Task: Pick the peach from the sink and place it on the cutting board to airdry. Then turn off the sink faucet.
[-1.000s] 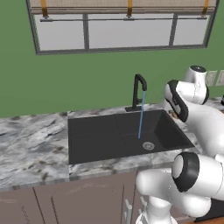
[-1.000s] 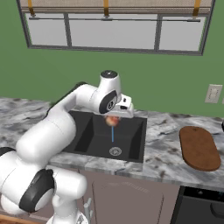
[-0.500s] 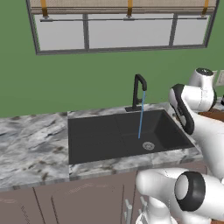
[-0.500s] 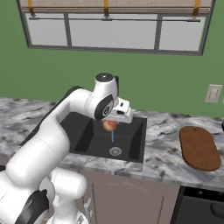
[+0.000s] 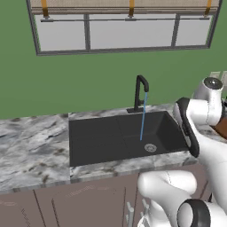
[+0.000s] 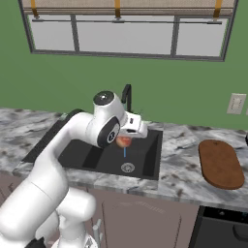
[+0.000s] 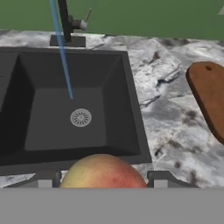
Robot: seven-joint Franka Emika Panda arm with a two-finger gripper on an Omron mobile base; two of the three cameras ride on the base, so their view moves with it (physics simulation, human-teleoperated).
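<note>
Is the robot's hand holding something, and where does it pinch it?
Yes. The gripper holds the small round orange-red peach, one finger on each side of it, lifted above the matte black sink.

Orange-red, yellow-patched peach (image 7: 103, 171); matte black sink (image 7: 65, 131); reddish-brown cutting board (image 6: 220, 163); grey-white marble counter (image 7: 175, 127).

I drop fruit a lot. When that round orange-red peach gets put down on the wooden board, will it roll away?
Probably a bit. The round orange-red peach has no flat side, and the flat reddish-brown wooden cutting board shows no raised rim. It was just near running water, so it may be slippery between the fingers.
</note>
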